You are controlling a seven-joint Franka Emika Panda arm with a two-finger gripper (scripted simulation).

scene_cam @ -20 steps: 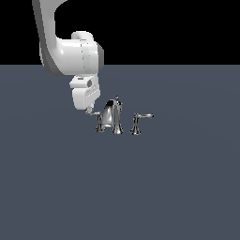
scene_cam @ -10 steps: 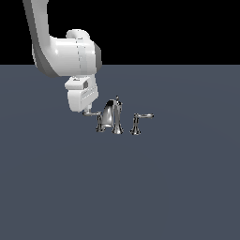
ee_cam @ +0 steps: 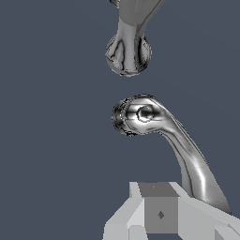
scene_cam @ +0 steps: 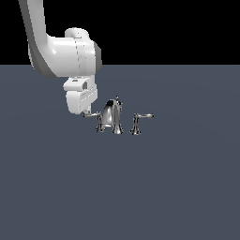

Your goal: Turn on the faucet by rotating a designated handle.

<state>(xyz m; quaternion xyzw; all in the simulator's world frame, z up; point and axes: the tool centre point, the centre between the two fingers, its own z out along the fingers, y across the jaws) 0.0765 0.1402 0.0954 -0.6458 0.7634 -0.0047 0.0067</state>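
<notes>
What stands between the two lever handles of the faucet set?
In the exterior view, the arched spout with its small top knob stands between the handle by the gripper and the twin lever; nothing else.

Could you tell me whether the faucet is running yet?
Cannot tell for certain: no water shows at the faucet spout, and the gripper sits at the handle.

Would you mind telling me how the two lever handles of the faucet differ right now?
The handle nearer the gripper points its arm toward the exterior view's left, away from the spout; the twin lever points right. The gripper sits at the handle's tip, while the twin lever stands clear of the arm. Both are slim chrome levers on short flared posts.
</notes>
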